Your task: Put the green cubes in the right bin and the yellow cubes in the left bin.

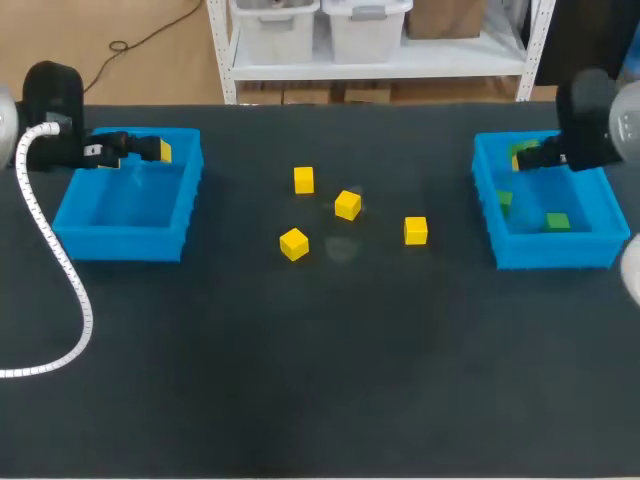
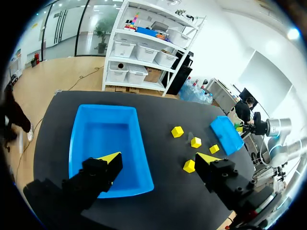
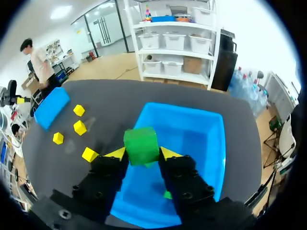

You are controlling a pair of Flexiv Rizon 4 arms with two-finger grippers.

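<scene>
**Green cube pinched over the right bin; four yellow cubes wait on the surface.**
The right gripper squeezes the green cube across two opposite flat faces, above the green cubes already in the bin. The left gripper hangs spread and empty over the left bin. The cubes look light, rigid and smooth-sided to me, so a square pinch on parallel faces should hold. The yellow ones sit at odd angles, so I'd guess the gripper must turn to match.
</scene>
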